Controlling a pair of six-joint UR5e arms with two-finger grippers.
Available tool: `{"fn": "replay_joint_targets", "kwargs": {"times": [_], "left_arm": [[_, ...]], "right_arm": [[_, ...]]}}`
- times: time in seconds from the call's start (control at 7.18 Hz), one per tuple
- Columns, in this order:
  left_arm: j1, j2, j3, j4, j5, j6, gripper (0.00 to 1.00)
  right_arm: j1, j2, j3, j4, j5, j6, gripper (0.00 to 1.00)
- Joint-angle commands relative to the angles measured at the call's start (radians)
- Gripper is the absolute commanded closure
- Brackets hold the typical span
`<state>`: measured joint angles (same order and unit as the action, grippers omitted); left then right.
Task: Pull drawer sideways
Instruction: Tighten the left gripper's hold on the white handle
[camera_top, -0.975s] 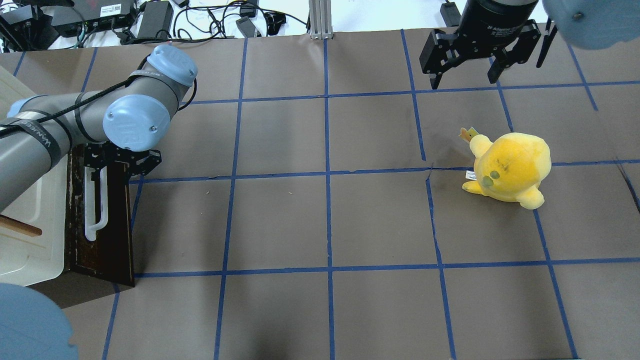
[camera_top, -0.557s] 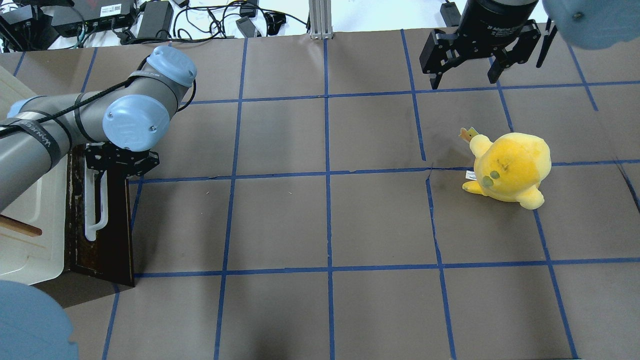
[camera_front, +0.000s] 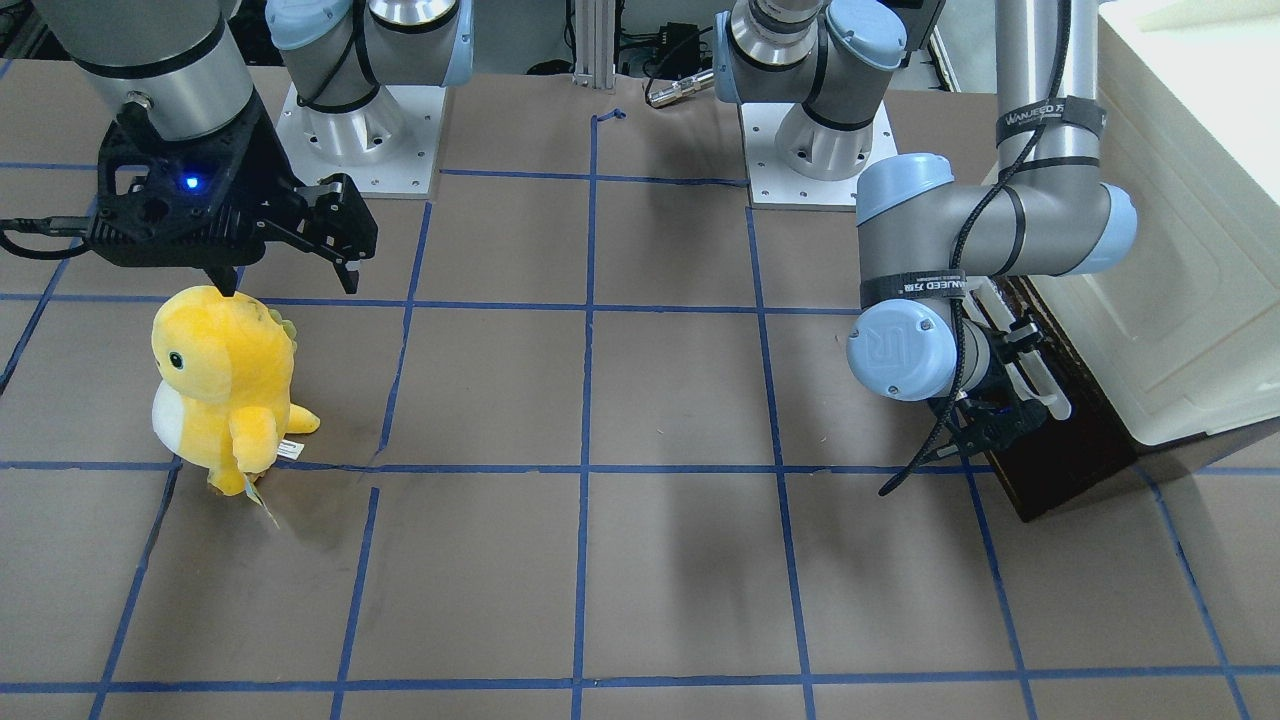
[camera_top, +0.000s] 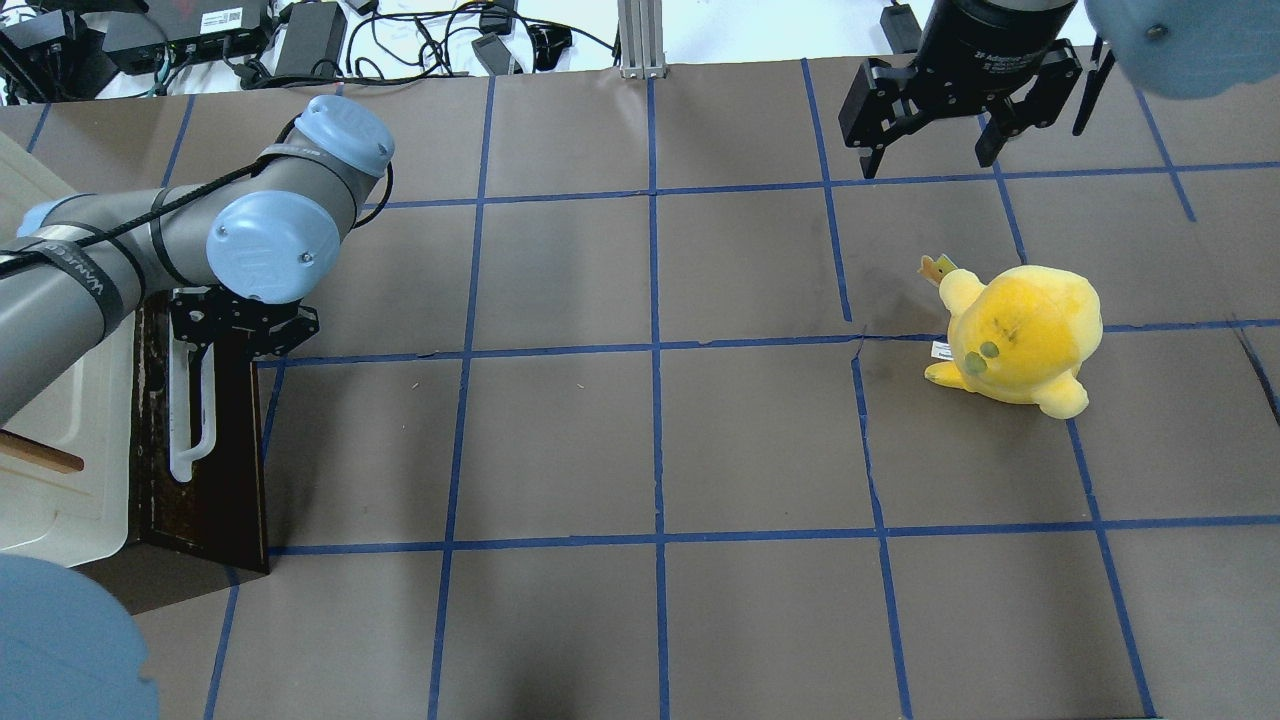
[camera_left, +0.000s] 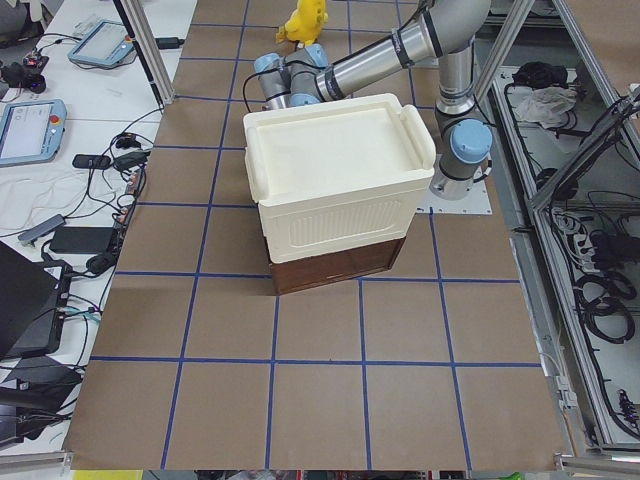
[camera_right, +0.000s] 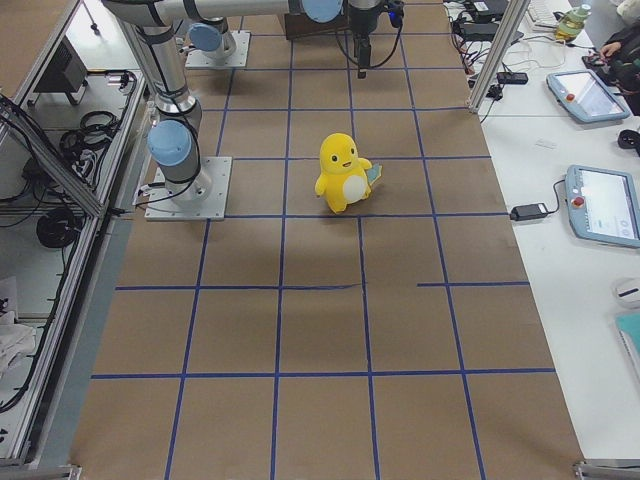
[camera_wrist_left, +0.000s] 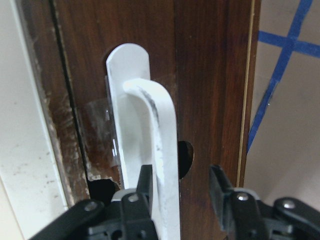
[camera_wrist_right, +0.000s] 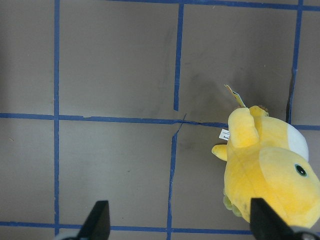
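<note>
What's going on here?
The left gripper is at the drawer, jaws open with the white handle between them, not clamped. The drawer looks closed under the cream cabinet. The right gripper hangs open and empty over the table, near a yellow plush toy.

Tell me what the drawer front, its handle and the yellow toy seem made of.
Drawer front: dark stained wood, visible grain, worn edge.
Handle: smooth white, likely plastic or painted metal, dark scuffs.
Yellow toy: plush fabric, soft fuzzy surface, sewn tag.
</note>
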<state>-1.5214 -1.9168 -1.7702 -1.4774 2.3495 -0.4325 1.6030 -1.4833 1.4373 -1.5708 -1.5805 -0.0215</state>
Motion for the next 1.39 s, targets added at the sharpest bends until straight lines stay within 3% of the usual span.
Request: {"fn": "replay_joint_targets", "kwargs": {"times": [0.0,0.28,0.42,0.98,1.25], "left_arm": [[0.001,0.001,-0.003,0.000,0.001,0.001,0.53],[0.001,0.001,-0.003,0.000,-0.001,0.001,0.55],[0.001,0.004,-0.003,0.000,0.001,0.001,0.64],[0.003,0.005,-0.005,-0.001,0.001,0.001,0.67],[0.015,0.007,-0.005,-0.009,0.001,0.001,0.64]], "right_arm": [[0.000,0.000,0.000,0.000,0.000,0.000,0.00],[0.000,0.000,0.000,0.000,0.000,0.000,0.00],[0.000,0.000,0.000,0.000,0.000,0.000,0.00],[0.000,0.000,0.000,0.000,0.000,-0.002,0.00],[0.000,0.000,0.000,0.000,0.000,0.000,0.00]]}}
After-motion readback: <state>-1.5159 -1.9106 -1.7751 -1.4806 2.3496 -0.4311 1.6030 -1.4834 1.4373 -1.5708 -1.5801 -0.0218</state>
